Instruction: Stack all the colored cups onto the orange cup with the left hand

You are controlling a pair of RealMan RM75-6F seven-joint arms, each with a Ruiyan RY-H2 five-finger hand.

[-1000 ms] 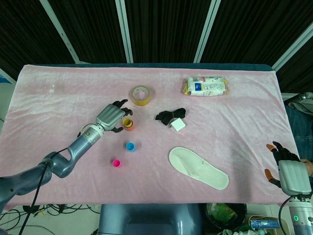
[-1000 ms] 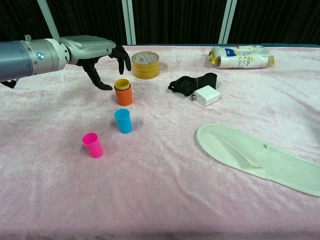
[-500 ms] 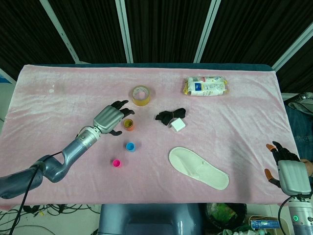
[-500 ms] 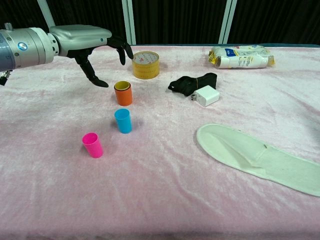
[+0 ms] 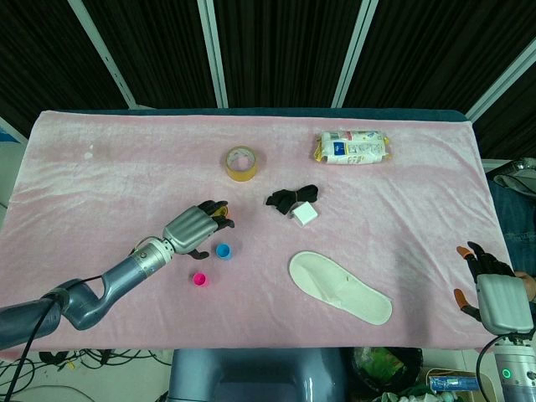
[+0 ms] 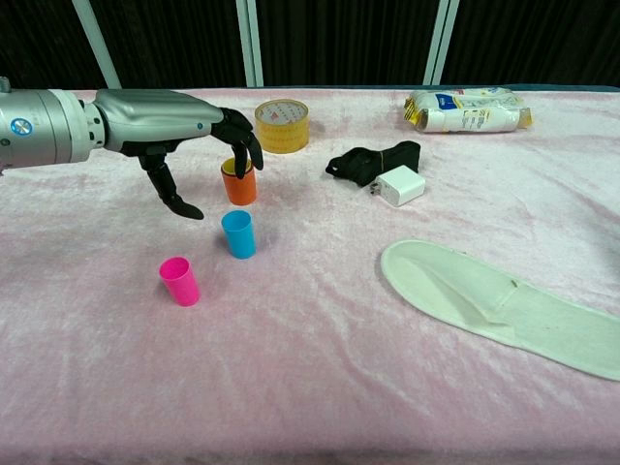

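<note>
From the head view, the left hand (image 5: 191,229) hangs with fingers spread and nothing in it, the blue cup (image 5: 224,250) just to its right, the pink cup (image 5: 200,280) below. From the chest view, the orange cup (image 6: 239,183), yellow one nested inside, sits behind its fingertips (image 6: 255,157). Blue looks next: lower, wrap around it, lift. The right hand (image 5: 494,293) idles open, well apart.

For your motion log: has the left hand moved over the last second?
Yes. The left hand has moved away from the tape roll, toward the blue cup.
</note>
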